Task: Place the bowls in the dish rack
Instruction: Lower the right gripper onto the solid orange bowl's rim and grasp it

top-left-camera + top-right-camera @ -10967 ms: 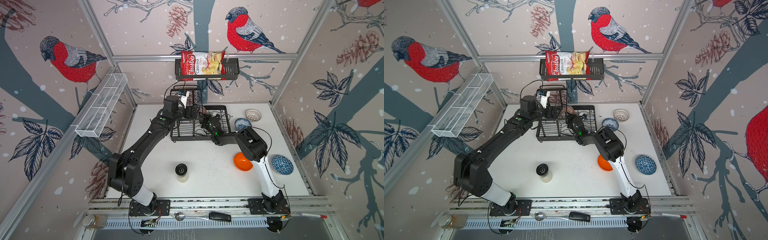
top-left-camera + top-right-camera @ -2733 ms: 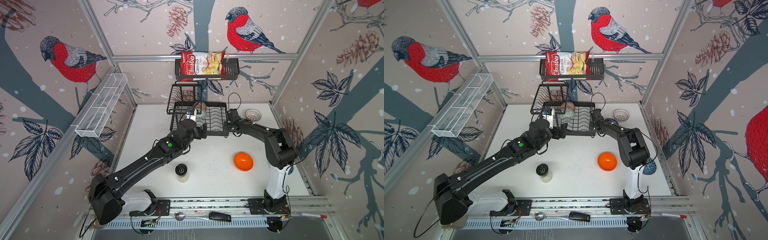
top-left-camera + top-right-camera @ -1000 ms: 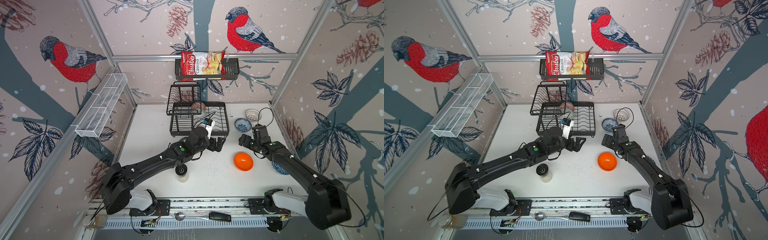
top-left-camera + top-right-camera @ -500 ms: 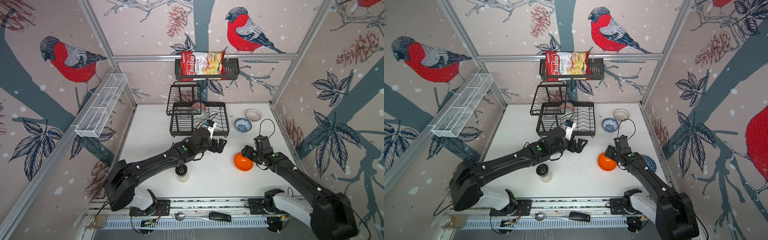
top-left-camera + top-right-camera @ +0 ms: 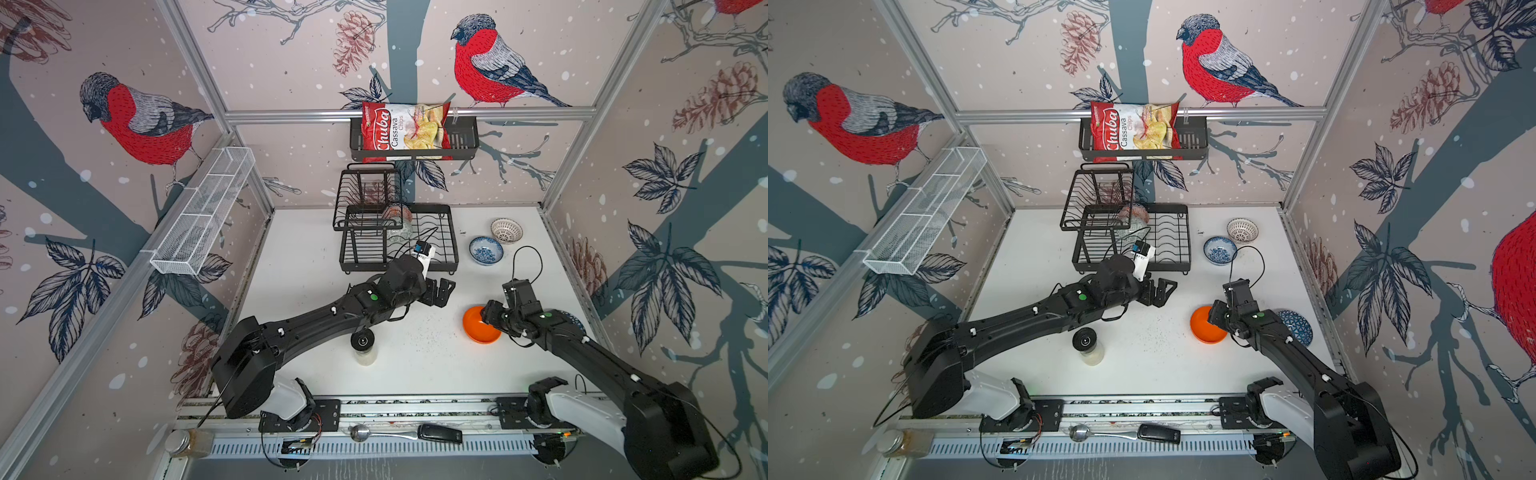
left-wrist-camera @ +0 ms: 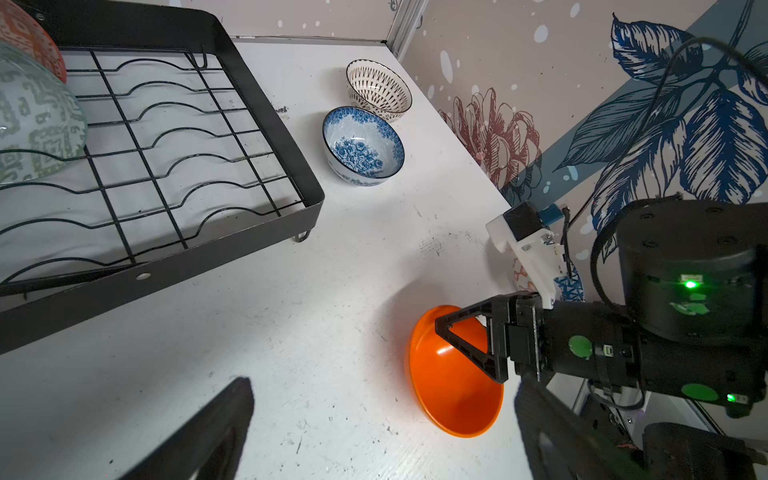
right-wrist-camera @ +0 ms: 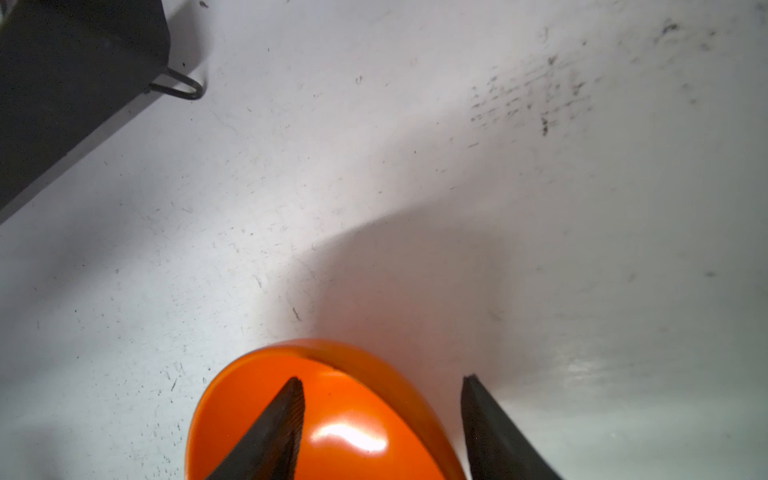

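Observation:
The plain orange bowl point(image 5: 478, 332) point(image 5: 1202, 328) sits tilted on the white table. My right gripper point(image 5: 488, 318) point(image 7: 380, 378) straddles its rim, one finger inside the orange bowl point(image 7: 340, 415) and one outside, jaws still apart from it. My left gripper point(image 5: 440, 291) point(image 6: 382, 384) hovers open and empty in front of the dish rack point(image 5: 453, 232) point(image 6: 270, 124). In the rack lean a grey-green bowl point(image 6: 33, 120) and an orange-white bowl point(image 6: 25, 37). A blue-white bowl point(image 5: 485, 250) and a white lattice bowl point(image 5: 506, 230) stand right of the rack. Another blue bowl point(image 5: 1298, 328) lies half hidden by the right arm.
A black-lidded jar point(image 5: 363, 345) stands under the left forearm. A chips bag point(image 5: 401, 131) fills the wall basket above the rack. A white mesh shelf point(image 5: 203, 216) hangs on the left wall. A spoon point(image 5: 374, 433) lies on the front rail.
My right gripper came forward from beside the blue-white bowl down onto the orange bowl's rim, and its jaws have widened. The left arm has moved to the right and down.

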{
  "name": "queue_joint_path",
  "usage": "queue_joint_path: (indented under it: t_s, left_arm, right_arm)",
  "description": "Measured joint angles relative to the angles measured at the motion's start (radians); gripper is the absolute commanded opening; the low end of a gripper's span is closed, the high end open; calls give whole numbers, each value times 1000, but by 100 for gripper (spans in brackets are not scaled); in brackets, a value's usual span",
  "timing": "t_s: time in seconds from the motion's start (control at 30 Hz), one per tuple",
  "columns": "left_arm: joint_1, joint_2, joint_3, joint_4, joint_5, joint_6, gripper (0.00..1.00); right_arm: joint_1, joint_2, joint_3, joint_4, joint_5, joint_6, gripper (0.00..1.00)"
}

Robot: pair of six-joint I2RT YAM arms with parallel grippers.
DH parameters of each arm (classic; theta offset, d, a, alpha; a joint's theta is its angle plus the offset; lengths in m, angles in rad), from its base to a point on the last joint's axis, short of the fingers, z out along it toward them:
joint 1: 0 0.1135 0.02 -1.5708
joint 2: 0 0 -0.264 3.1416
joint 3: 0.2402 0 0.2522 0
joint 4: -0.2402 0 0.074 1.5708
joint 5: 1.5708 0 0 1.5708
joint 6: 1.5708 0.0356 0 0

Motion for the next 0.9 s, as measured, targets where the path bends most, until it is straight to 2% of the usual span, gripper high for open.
queue_joint_path:
  t_s: [0.23,0.57,0.9]
  left_arm:
    - [0,12,5,-5,-4,2,98]
    - [0,31,22,-9,-7,2,98]
    - [0,35,-10,-9,-8,-51,98]
  right_arm:
    - [36,53,-6,68,5,33,45]
    - [62,267,126,155,40,40,33]
    - [62,441,286,205,31,-23,32]
